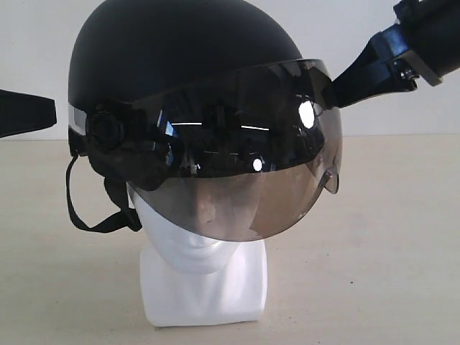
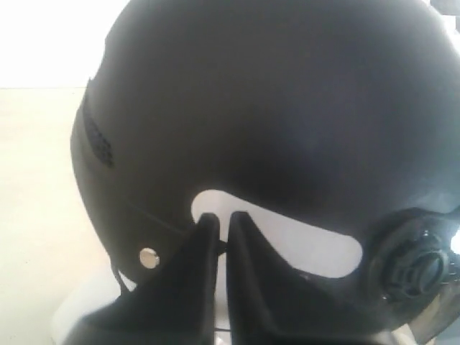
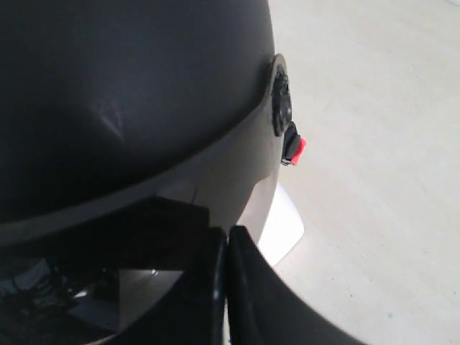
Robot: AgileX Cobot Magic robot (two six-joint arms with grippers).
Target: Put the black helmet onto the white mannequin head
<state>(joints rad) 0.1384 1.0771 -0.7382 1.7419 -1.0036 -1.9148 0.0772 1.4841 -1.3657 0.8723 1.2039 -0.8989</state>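
Observation:
The black helmet sits on the white mannequin head. Its smoky visor hangs over the face, and the chin strap dangles at the left. My right gripper comes in from the upper right, its jaws pressed together at the visor's side edge. The left gripper is level with the helmet's white side stripe. Only a narrow slit shows between its jaws. A sliver of wall separates its tip from the shell. Most of the face is hidden.
The head's blocky base stands on a beige tabletop, with a white wall behind. A small red tab sticks out beside the visor pivot.

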